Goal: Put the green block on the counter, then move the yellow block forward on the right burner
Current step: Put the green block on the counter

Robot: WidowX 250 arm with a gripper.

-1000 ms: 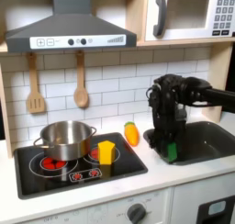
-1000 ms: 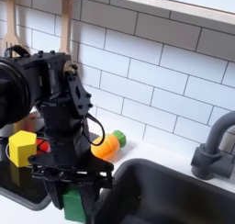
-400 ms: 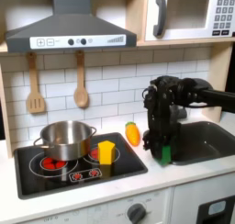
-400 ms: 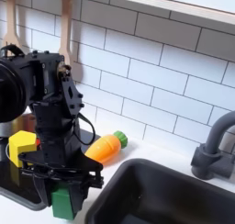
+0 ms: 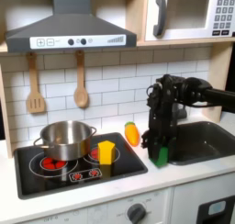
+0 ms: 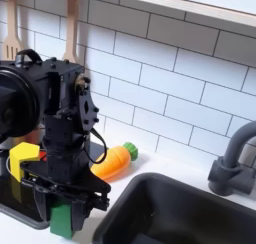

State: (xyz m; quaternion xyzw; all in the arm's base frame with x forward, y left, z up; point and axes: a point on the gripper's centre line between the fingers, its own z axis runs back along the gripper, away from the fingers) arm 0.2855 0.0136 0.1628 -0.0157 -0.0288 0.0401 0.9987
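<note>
Sitting between the black gripper's fingers, the small bright green plastic block is clamped low over the smooth white counter, between stovetop and sink. On the black stovetop stands the small yellow plastic block, beside a steel pot.

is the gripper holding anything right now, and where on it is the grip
Yes. The gripper is shut on the green block, its fingers pinching the block's upper sides. The block's lower part hangs out below them, at the counter strip beside the sink.
</note>
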